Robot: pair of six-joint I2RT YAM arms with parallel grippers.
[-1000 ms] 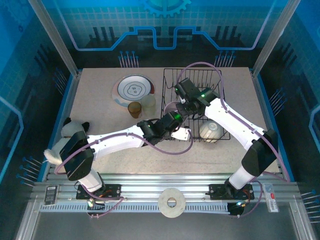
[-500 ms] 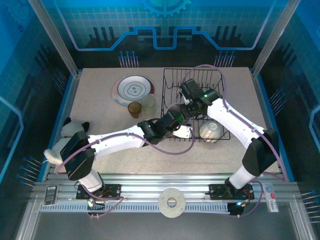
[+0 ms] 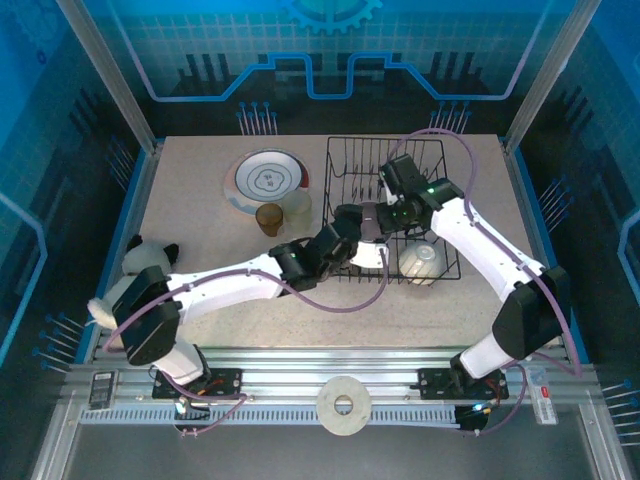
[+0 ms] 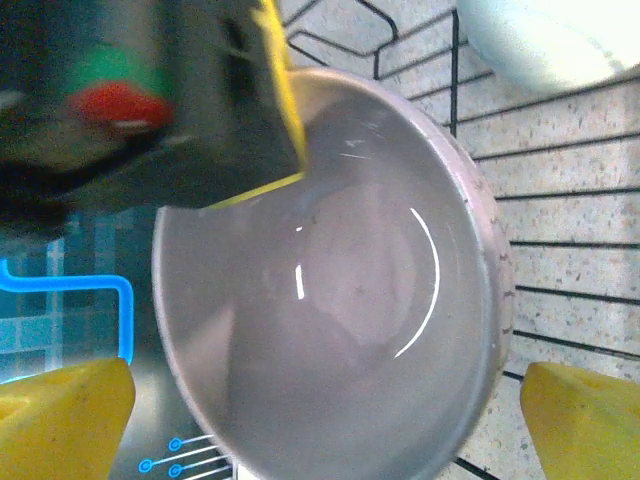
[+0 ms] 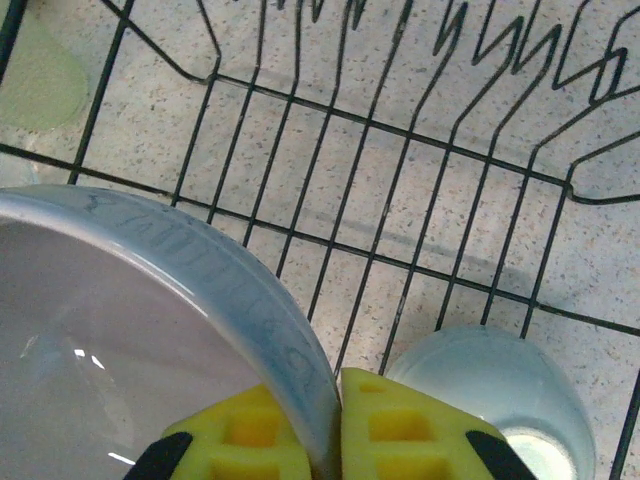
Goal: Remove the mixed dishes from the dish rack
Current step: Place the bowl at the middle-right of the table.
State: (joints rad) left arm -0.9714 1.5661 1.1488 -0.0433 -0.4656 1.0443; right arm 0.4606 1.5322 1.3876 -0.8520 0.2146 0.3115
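The right gripper point(image 5: 337, 405) is pinching the rim of a small bowl point(image 5: 120, 340). Its yellow pads point(image 5: 405, 430) are bumpy like little waffles. One is sitting inside the rim and one outside, squeezing tight.

The bowl is round and smooth, a soft purple-grey colour. It is shining like glazed pottery, with thin curved streaks of light inside. Its rim is thick and has faint grey marks on it. It is tipping on its side, its open mouth facing the left gripper point(image 4: 325, 415). It is hanging over the left part of the dish rack point(image 3: 350, 160).

The left gripper is moving, wide open. Its yellow fingers point(image 4: 70, 415) are spreading far apart, one on each side of the bowl, not closing on it.

The dish rack is made of thin black wire. The wires are crossing in long bars on the bottom and bending into zigzag prongs at the back. It is sitting on a table point(image 3: 200, 200) that is sandy and speckled all over.

A second bowl point(image 3: 420, 262), pale white-blue and rounded, is lying upside down in the near right corner of the rack.

Left of the rack, a round plate point(image 3: 268, 180) with a pattern in the middle is lying flat. A brown cup point(image 3: 268, 218) and a pale glass point(image 3: 297, 208) are standing just beside it.
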